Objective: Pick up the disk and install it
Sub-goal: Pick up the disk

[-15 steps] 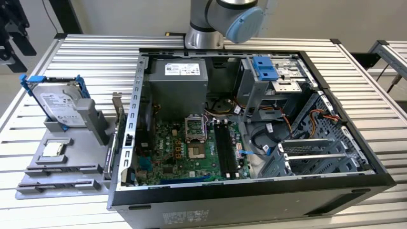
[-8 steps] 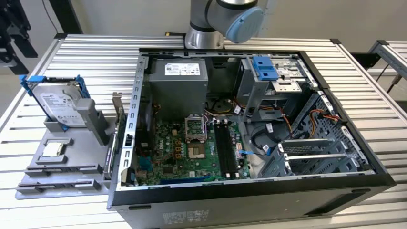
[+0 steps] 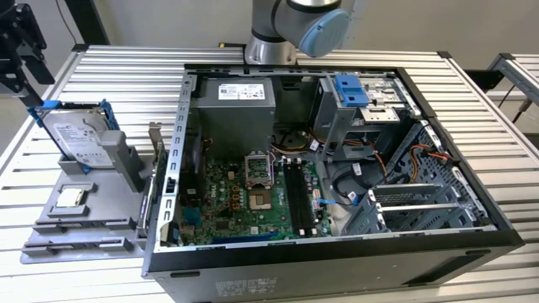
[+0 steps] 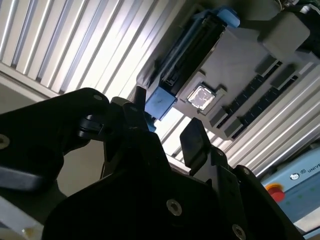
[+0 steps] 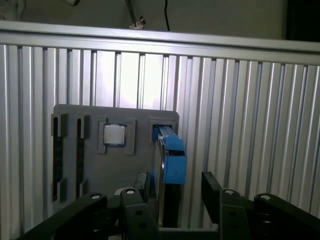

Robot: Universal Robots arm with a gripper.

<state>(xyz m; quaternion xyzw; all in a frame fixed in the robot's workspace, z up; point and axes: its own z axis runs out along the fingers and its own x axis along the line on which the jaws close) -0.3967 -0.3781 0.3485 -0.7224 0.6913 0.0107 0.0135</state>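
The disk is a silver-grey drive with a white label in a blue rail bracket. It stands on edge in a slot of the grey holder at the exterior view's left. My black gripper hangs just above and beside it, open. In both wrist views the disk's blue bracket end lines up with the gap between the fingers. The gripper holds nothing, and its two fingers stand apart on either side of the disk's edge.
A small square silver chip lies in a recess of the holder. The open computer case stands to the exterior view's right, with a blue latch on its drive bay. The ribbed metal table carries everything.
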